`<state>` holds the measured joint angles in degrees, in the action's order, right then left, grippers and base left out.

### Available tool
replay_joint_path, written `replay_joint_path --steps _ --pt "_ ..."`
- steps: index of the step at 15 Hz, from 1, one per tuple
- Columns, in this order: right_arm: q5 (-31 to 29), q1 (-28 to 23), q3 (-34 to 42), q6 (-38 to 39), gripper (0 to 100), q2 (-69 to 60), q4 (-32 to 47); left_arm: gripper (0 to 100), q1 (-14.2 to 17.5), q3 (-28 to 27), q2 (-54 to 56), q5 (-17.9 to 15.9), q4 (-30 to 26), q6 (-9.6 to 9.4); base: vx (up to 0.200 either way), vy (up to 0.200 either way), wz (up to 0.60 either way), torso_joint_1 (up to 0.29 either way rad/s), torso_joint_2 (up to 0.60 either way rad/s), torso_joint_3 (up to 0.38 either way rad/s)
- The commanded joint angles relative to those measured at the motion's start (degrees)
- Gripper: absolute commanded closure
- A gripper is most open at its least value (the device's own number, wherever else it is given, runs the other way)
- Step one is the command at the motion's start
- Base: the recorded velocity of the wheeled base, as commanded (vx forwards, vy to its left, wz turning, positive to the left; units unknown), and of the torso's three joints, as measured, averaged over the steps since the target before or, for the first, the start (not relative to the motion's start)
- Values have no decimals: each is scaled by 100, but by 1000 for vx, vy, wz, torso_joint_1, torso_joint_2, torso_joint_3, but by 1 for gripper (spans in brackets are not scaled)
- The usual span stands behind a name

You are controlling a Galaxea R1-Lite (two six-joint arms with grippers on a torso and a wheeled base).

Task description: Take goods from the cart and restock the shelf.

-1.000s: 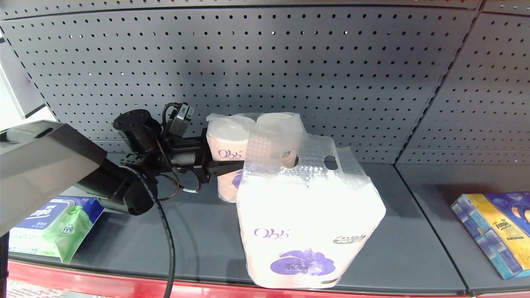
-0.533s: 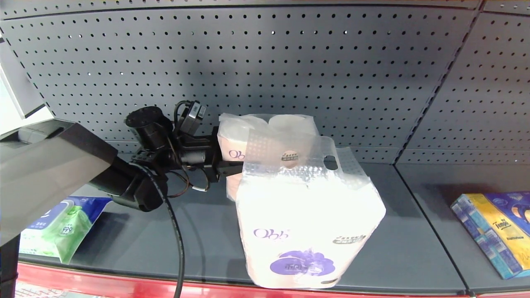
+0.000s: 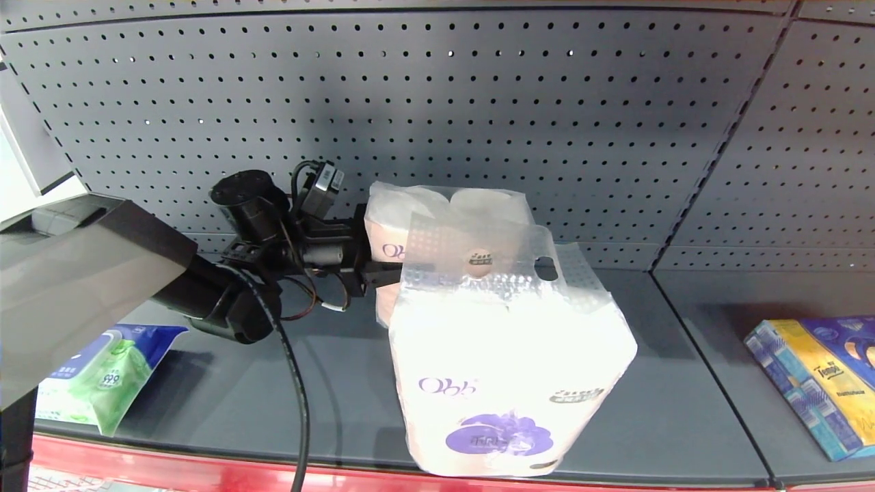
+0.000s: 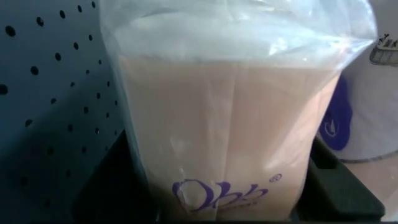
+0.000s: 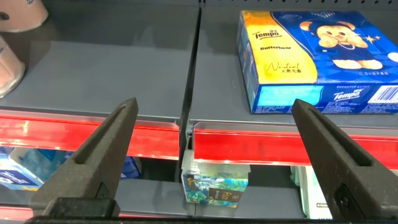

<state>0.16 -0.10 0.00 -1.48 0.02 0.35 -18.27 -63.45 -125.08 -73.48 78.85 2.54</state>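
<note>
The left claw (image 3: pixel 380 256) pinches the rear pack (image 3: pixel 444 212) by its sides and holds it upright, likely to seat it far back on the shelf (image 3: pixel 328 383), just behind the front pack (image 3: pixel 509 369). The left arm reaches in level from the left. The right claw (image 5: pixel 214 162) hangs spread by the shelf's near edge.

Shelf (image 3: pixel 683 389): roll pack (image 3: pixel 509 383), wipes (image 3: pixel 102 383), tissue box (image 3: pixel 820 383)

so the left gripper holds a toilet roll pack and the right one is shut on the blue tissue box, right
No: the right gripper is open and empty, the blue tissue box lying on the shelf beyond it, per the right wrist view. The left gripper does hold a toilet roll pack.
</note>
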Motion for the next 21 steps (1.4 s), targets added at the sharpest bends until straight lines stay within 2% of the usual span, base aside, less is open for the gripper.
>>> replay_joint_path --steps 1,9,10,11,12,18,21 --pt "2 1 0 -2 0 -2 0 100 8 -9 -8 -131 8 -7 0 0 0 0 0 0" --pt "2 1 0 -11 0 -2 0 100 8 8 -61 -166 -1 -51 0 0 0 0 0 0" --pt "2 1 0 -2 0 -2 0 100 8 17 -61 -166 8 -78 0 0 0 0 0 0" --pt "2 1 0 -2 0 -2 0 100 8 61 -61 -175 8 -192 0 0 0 0 0 0" --pt "2 1 0 -2 0 -2 0 0 8 52 -52 -166 -89 -298 0 0 0 0 0 0" --pt "2 1 0 -2 0 -2 9 0 34 149 176 -122 -247 -315 0 0 0 0 0 0" --pt "2 1 0 -2 0 -2 9 0 368 755 625 -122 -520 -333 0 0 0 0 0 0"
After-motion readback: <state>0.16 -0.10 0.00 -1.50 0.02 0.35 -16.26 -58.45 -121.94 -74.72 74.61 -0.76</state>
